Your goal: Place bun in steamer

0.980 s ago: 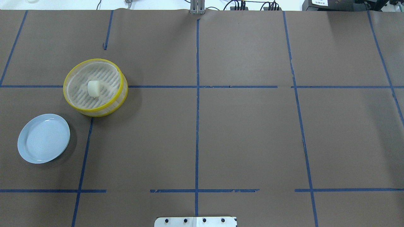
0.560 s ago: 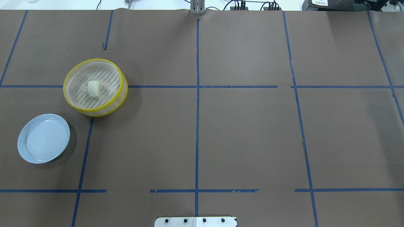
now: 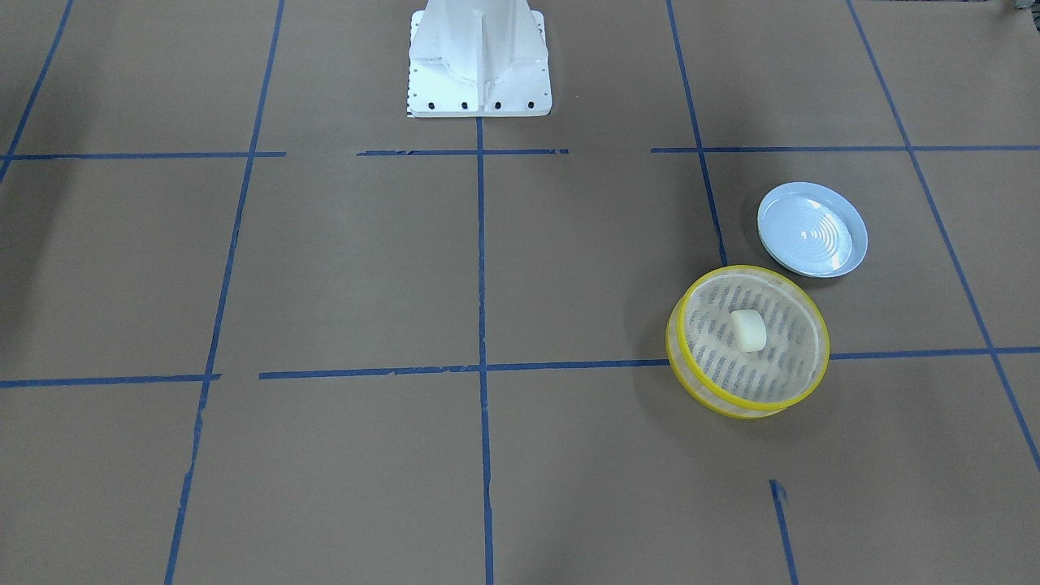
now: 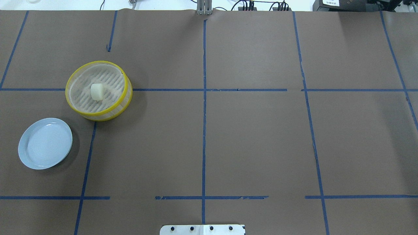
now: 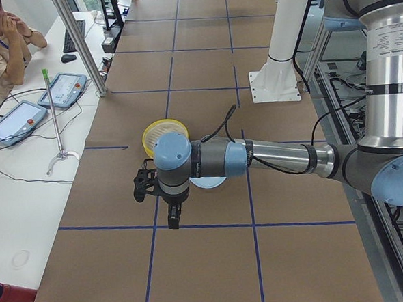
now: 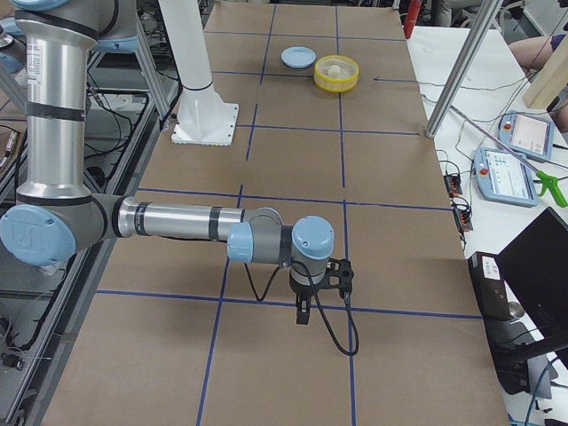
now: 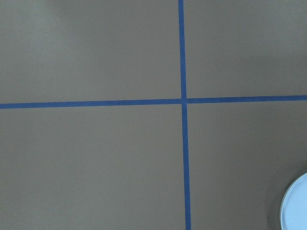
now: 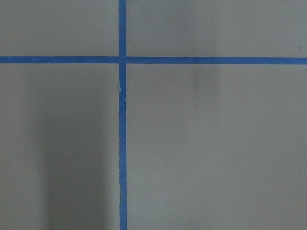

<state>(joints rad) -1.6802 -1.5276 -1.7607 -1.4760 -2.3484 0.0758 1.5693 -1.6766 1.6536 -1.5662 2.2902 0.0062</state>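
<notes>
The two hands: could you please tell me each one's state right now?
Left hand: open and empty, above the table.
Right hand: open and empty too.

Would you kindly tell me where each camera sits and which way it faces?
Front-facing: across the table, looking down at steamer, bun, plate; robot base at top.
Overhead: behind the robot, looking forward and down; robot base at bottom.
Exterior left: table's left end, looking along it; left arm near.
Exterior right: opposite end; right arm near.
Left wrist: down at tape and plate edge; no body.
Right wrist: down at tape; no body.
Shared: front-facing and overhead both show bun in steamer.
</notes>
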